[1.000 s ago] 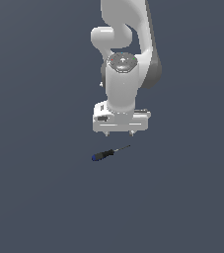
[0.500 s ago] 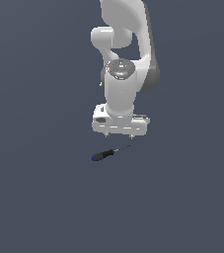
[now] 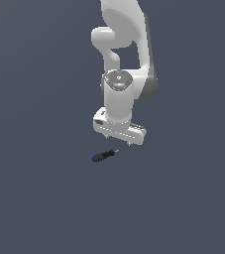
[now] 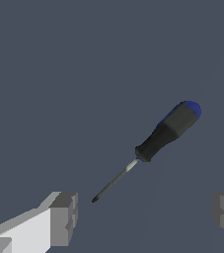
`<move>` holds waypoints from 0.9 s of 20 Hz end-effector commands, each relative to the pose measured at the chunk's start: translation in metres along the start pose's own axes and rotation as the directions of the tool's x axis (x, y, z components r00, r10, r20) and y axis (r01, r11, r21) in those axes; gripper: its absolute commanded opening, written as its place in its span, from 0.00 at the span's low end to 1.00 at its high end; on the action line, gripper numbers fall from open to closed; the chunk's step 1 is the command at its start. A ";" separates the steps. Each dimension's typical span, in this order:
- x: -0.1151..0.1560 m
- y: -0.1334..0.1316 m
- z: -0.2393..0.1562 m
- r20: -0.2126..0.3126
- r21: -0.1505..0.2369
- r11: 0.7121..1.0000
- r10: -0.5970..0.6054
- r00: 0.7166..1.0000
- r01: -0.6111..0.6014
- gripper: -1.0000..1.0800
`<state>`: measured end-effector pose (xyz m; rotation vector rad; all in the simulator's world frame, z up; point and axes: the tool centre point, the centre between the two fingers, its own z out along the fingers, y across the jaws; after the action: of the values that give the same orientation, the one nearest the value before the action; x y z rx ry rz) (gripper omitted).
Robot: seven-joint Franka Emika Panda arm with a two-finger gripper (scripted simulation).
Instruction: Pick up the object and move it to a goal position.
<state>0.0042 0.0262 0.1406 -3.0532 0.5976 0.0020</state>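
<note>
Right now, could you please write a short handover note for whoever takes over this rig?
Gripper: open, empty, hanging above the job's thing.
Screwdriver: lying flat on the grey surface, untouched; in the wrist view its shaft tip points toward the gap between the fingers, with the handle outside that gap.
Done: approach only.
Left: centre over the handle, descend, close, lift, carry to the goal, which no view shows.

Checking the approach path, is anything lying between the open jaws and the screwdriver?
Nothing: in the wrist view only bare grey surface separates the gripper from the screwdriver.
</note>
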 end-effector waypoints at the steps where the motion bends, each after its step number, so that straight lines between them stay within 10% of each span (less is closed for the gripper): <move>1: 0.000 0.002 0.007 0.001 -0.001 0.997 0.075 0.997 -0.075 0.96; 18: 0.002 0.017 0.055 -0.010 -0.013 0.842 0.539 0.842 -0.539 0.96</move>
<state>0.0006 0.0129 0.0890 -2.8073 1.3780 0.0119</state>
